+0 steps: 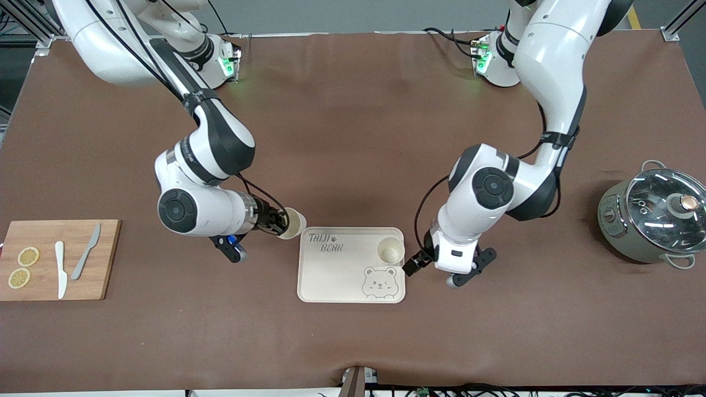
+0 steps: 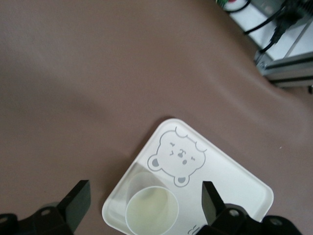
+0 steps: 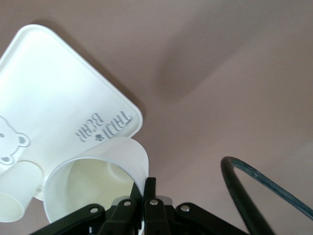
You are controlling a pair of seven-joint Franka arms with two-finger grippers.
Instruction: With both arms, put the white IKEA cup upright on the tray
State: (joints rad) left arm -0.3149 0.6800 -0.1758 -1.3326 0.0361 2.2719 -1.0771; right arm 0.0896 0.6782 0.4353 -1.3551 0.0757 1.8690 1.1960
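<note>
The cream-white tray [image 1: 342,273] with "TAIJI BEAR" lettering lies at the table's middle, nearer the front camera. One white cup [image 1: 390,251] stands upright on the tray's corner toward the left arm's end. My left gripper [image 1: 415,266] hangs open and empty just off that tray edge; in the left wrist view the cup [image 2: 151,211] shows between its spread fingers [image 2: 78,200], over the tray [image 2: 230,181]. My right gripper [image 1: 278,220] is shut on the rim of a second white cup [image 1: 291,223], held tilted beside the tray's corner toward the right arm's end. The right wrist view shows that grip [image 3: 145,188] on the cup [image 3: 93,181].
A wooden cutting board [image 1: 60,259] with two lemon slices, a white knife and a grey knife lies at the right arm's end. A grey-green pot with a glass lid [image 1: 653,218] stands at the left arm's end.
</note>
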